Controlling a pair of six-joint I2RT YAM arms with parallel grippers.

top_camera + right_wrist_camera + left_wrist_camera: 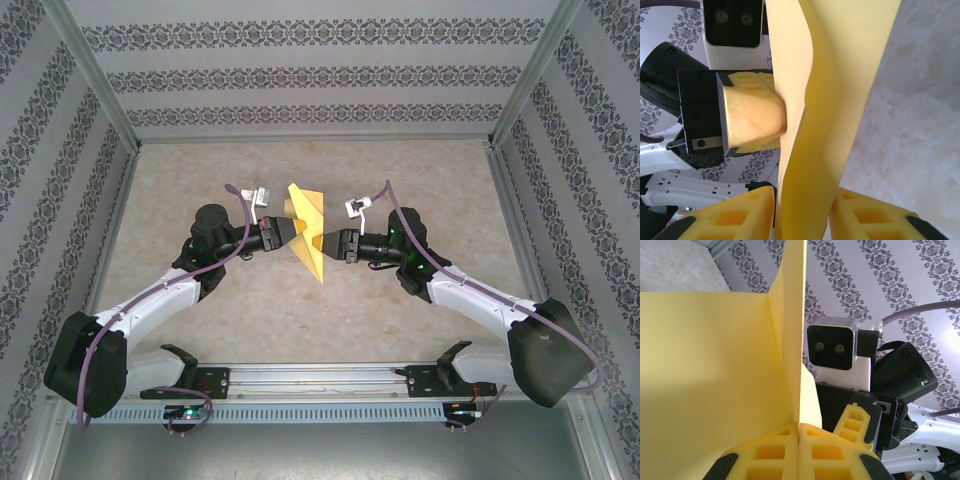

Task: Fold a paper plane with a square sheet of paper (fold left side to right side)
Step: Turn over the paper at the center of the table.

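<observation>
1. My left claw (283,232) reaches in from the left toward the middle of the bench (250,310), pointing right. In my left wrist view its two yellow pads meet with no gap, and my left claw (799,427) is clamped on the folded edge of the square sheet of paper (715,365)
2. The square sheet of paper (308,225) is held up between my two arms, over the middle of the bench. It is creased into a pointed shape, with its narrow tip toward the arm bases and its wider end toward the far wall. From my left wrist, one flap spreads flat to the left and another stands upright along the crease
3. My right claw (325,245) comes in from the right, facing the left one across the paper. In my right wrist view the sheet (840,75) runs down between my right claw (802,210), whose pads stand narrow on either side of it. I cannot tell whether they pinch it or only flank it. Past the paper a pad (752,117) of the left claw presses its far face, and the bench (920,125) lies behind
</observation>
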